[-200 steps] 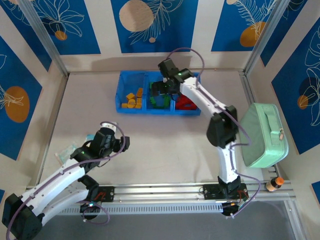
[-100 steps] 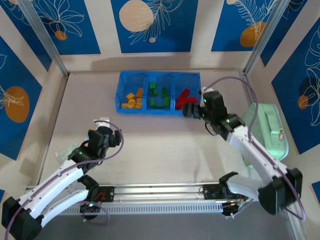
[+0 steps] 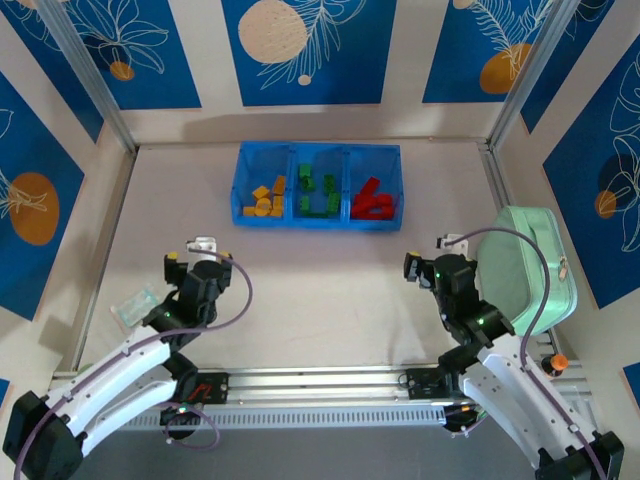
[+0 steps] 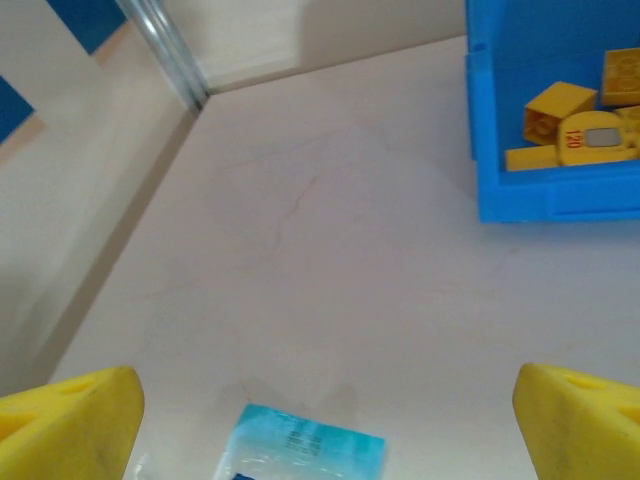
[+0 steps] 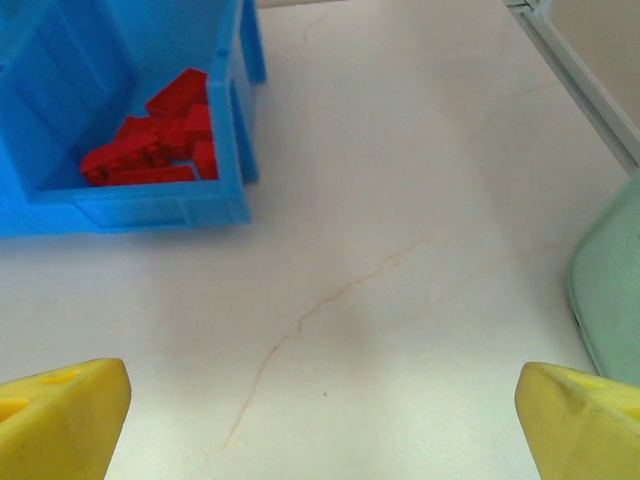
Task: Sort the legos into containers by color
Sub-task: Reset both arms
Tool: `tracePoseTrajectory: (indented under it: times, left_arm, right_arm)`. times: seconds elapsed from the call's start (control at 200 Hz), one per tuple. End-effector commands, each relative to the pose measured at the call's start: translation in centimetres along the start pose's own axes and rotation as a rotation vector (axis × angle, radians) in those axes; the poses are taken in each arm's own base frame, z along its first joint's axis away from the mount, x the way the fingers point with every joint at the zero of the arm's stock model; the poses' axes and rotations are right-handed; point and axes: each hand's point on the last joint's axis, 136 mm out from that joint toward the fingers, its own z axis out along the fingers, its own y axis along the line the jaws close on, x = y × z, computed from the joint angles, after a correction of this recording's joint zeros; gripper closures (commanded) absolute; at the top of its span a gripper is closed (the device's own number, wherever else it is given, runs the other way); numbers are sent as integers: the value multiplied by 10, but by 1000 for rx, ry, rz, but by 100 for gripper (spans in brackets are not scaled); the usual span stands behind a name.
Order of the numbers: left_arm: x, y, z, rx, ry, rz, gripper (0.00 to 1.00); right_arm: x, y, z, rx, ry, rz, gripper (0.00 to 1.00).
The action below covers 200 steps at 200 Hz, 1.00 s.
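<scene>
The containers (image 3: 320, 224) are three joined blue bins at the back of the table. Orange-yellow legos (image 3: 266, 198) lie in the left bin, green legos (image 3: 320, 197) in the middle one and red legos (image 3: 373, 200) in the right one. My left gripper (image 3: 190, 252) hovers open over the near left table, well short of the bins. Its wrist view has the yellow legos (image 4: 580, 125) at top right and its own yellow fingertips (image 4: 75, 415) wide apart. My right gripper (image 3: 428, 255) is open at the near right. In the right wrist view the red legos (image 5: 155, 140) sit in their bin (image 5: 130, 212).
A mint-green zipped pouch (image 3: 530, 270) lies against the right wall, close to my right arm. A small clear plastic bag (image 3: 133, 305) rests by the left wall, just under my left gripper (image 4: 325, 425). An orange-capped bottle (image 3: 548, 368) stands at the near right rail.
My right arm has pulled back from over the bins to the near right of the table. My left gripper has opened wider and drifted slightly left and back.
</scene>
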Motion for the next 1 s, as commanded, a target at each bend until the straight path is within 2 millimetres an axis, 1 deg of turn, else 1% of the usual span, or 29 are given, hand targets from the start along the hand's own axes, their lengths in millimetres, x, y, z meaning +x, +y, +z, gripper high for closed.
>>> tracePoseTrajectory:
  times: [0.0, 0.1, 0.18, 0.215, 0.245, 0.31, 0.375, 0.425, 0.475, 0.555, 0.64, 0.73, 0.856, 0.996]
  left_arm:
    - [-7, 17, 1, -115, -70, 26, 5]
    - [6, 20, 4, -141, -69, 19, 5]
    - [26, 22, 6, -163, -58, 9, 5]
    - [25, 27, 5, -194, -68, -9, 5]
    - [28, 27, 4, -186, -54, -7, 5]
    - [26, 30, 1, -191, -77, -22, 5]
    - [27, 39, -3, -226, -89, -49, 4]
    - [28, 43, -6, -230, -98, -66, 3]
    - [28, 47, -9, -235, -110, -84, 0]
    - [28, 55, -13, -258, -135, -108, 0]
    - [23, 51, -12, -235, -179, -108, 0]
    - [23, 50, -10, -242, -180, -107, 0]
    - [20, 45, -4, -238, -180, -90, 0]
    - [18, 41, 4, -228, -177, -84, 0]
  right_arm:
    - [7, -1, -1, -15, 4, -38, 1]
    - [11, 6, 0, -54, -3, -53, 1]
    - [14, 0, 2, -21, -6, -54, 1]
    - [15, -2, 3, -9, -10, -53, 1]
    - [19, -3, 5, -5, -9, -56, 1]
    - [27, -2, 10, -10, -10, -61, 1]
    - [37, -2, 18, -8, -30, -59, 1]
    - [34, 0, 19, -17, -43, -74, 1]
    - [33, -5, 21, 13, -54, -63, 1]
    - [30, -9, 24, 39, -57, -53, 1]
    - [26, -10, 28, 36, -68, -51, 1]
    - [20, -10, 34, 29, -93, -46, 1]
    - [12, -22, 45, 53, -114, 1, 1]
    - [8, -32, 61, 58, -84, 66, 1]
